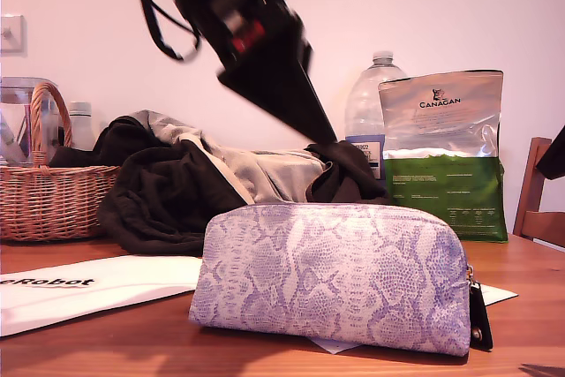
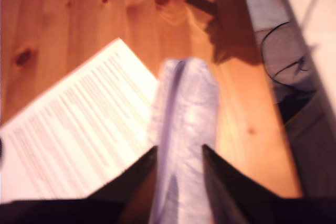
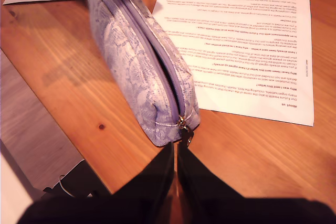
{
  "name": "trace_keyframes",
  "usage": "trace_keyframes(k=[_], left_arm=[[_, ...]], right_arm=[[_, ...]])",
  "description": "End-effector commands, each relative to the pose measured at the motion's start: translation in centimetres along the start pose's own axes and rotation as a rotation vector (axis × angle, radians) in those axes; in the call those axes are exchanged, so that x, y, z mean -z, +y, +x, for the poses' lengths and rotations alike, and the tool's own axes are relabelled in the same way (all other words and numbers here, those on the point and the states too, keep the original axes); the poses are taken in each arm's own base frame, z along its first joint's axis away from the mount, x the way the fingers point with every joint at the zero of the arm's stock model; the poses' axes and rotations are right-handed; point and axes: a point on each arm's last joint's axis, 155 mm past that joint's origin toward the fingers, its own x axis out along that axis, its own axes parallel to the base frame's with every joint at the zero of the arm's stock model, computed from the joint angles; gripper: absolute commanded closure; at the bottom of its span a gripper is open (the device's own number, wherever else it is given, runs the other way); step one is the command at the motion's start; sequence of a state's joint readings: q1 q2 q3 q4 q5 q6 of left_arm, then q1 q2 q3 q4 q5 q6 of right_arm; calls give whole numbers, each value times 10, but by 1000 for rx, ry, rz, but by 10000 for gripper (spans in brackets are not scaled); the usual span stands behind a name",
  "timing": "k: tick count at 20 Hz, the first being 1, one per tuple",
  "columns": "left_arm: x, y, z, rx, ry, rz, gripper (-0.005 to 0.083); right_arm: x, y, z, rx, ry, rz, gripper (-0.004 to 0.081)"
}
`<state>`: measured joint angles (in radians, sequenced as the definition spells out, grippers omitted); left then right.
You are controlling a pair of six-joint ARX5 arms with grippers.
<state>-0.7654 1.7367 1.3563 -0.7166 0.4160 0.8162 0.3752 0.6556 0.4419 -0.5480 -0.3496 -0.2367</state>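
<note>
The pouch (image 1: 331,275) lies on the table (image 1: 530,306), long axis across the exterior view, with its pull at that view's right end. My first gripper (image 2: 179,148) hangs over it, jaws wide and straddling its width, lined up with its length. My second gripper (image 3: 175,145) has its jaws pressed together on nothing. The zip pull (image 3: 185,129) lies just beyond its tips, and the pouch runs away from it at a slant, up and to the left in that gripper's view. Only the second wrist view shows the zip gaping a little.
</note>
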Motion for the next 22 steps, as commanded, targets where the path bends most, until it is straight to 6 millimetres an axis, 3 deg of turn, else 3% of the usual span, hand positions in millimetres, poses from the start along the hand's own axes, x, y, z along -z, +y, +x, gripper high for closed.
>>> trace_keyframes(k=[1, 8, 12, 15, 17, 18, 21, 22], left_arm=[[11, 0, 13, 25, 31, -25, 302], [22, 6, 33, 37, 45, -5, 312], [25, -1, 45, 81, 47, -15, 312], [24, -5, 50, 92, 51, -8, 325], [26, -6, 52, 97, 56, -11, 386], [26, -6, 52, 97, 55, -12, 456], [28, -8, 52, 103, 64, -20, 777], [29, -7, 52, 103, 67, -21, 794]], right_arm=[[-7, 0, -2, 1, -14, -10, 783], [-6, 0, -2, 0, -13, -6, 781], [2, 0, 3, -10, 30, 5, 633], [10, -1, 11, -21, 74, -2, 590], [14, -1, 15, -30, 96, -46, 551], [15, -2, 17, -33, 101, -77, 537], [7, -3, 23, -45, 73, -208, 503], [6, -3, 25, -51, 70, -251, 502]])
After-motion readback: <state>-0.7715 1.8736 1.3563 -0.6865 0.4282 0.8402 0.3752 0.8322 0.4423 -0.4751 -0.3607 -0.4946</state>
